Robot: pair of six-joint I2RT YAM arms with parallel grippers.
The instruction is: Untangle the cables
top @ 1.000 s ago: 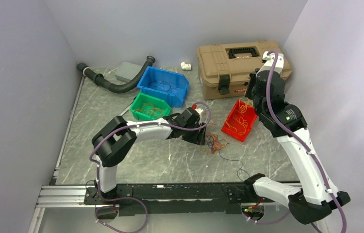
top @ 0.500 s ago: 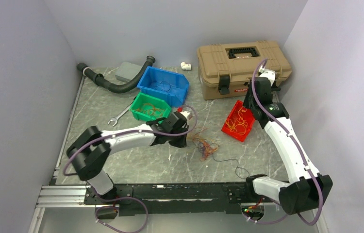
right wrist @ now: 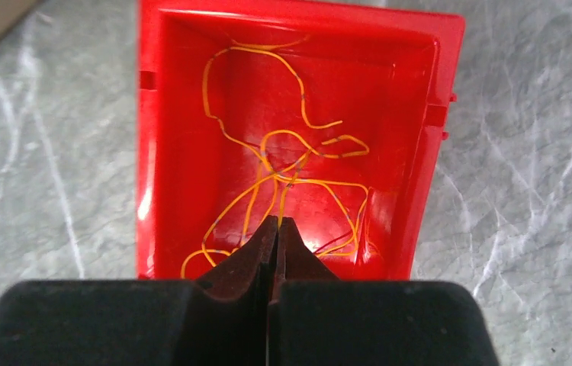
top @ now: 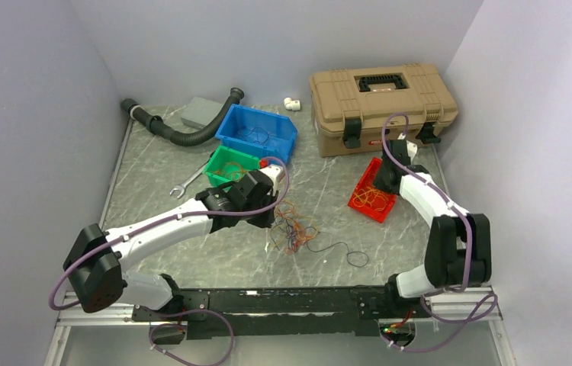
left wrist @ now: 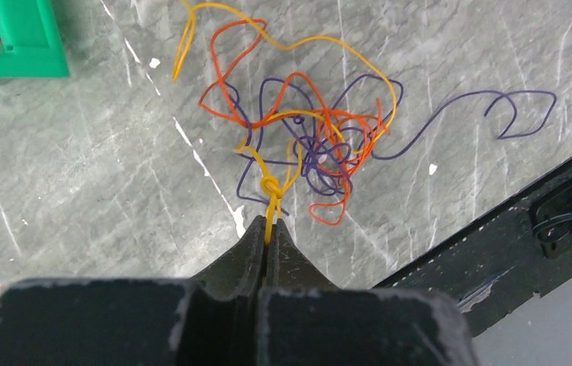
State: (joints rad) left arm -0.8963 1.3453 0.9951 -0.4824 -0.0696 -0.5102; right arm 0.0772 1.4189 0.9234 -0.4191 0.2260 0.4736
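Note:
A tangle of orange, yellow and dark purple cables (left wrist: pixel 313 137) lies on the marble table in front of my left gripper (left wrist: pixel 269 229). That gripper is shut on a knotted yellow cable (left wrist: pixel 270 187) at the tangle's near edge. In the top view the tangle (top: pixel 292 229) sits mid-table beside the left gripper (top: pixel 268 219). My right gripper (right wrist: pixel 278 221) hangs over the red bin (right wrist: pixel 298 30) with its jaws together. A thin yellow cable (right wrist: pixel 279 194) runs straight into its tips. More yellow cables lie loose inside that bin (top: pixel 363 207).
A green bin (top: pixel 222 164) and a blue bin (top: pixel 260 130) hold cables behind the left arm. A tan toolbox (top: pixel 378 99) stands at the back right. A black hose (top: pixel 184 137) and a wrench (top: pixel 184 185) lie at the left. One purple cable (top: pixel 348 255) trails toward the black rail (left wrist: pixel 542 206).
My left gripper has shut on the yellow cable and pulled back to the left, dragging the tangle with it. The right arm has folded down low over the red bin.

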